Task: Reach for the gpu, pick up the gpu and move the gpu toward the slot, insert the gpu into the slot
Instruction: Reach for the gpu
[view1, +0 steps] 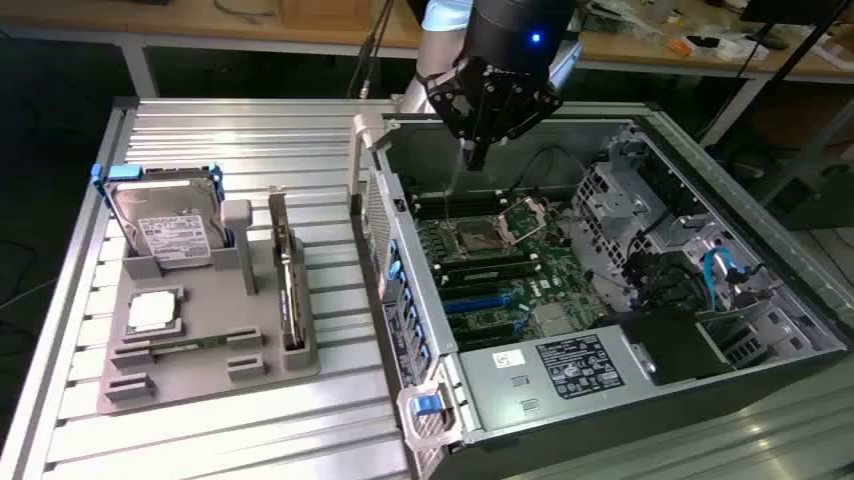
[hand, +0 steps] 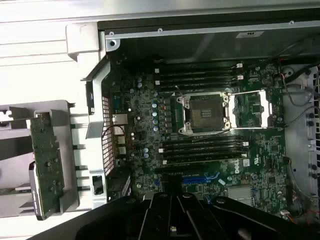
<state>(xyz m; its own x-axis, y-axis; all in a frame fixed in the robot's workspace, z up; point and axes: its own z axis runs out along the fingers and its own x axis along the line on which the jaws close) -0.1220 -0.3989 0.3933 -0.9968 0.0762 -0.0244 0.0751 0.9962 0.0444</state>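
Note:
The gpu (view1: 284, 270), a long thin card, stands on its edge in the grey holder (view1: 200, 375) at the exterior view's left, outside the computer case. In the wrist view the gpu (hand: 47, 160) shows a green circuit face. My gripper (view1: 475, 152) hangs over the far end of the open case, above the motherboard and well apart from the gpu. Its fingers are shut with nothing between them. The slot (view1: 481, 297) is a bright-blue strip on the green motherboard. In the wrist view the slot (hand: 200, 178) lies just past my gripper (hand: 171, 200).
A silver hard drive (view1: 167, 225) stands in the holder beside the gpu, and a square processor chip (view1: 151, 310) lies in front of it. The case wall (view1: 387, 250) rises between the holder and the motherboard. The processor socket (hand: 206, 112) and black memory strips (hand: 200, 75) lie inside the case.

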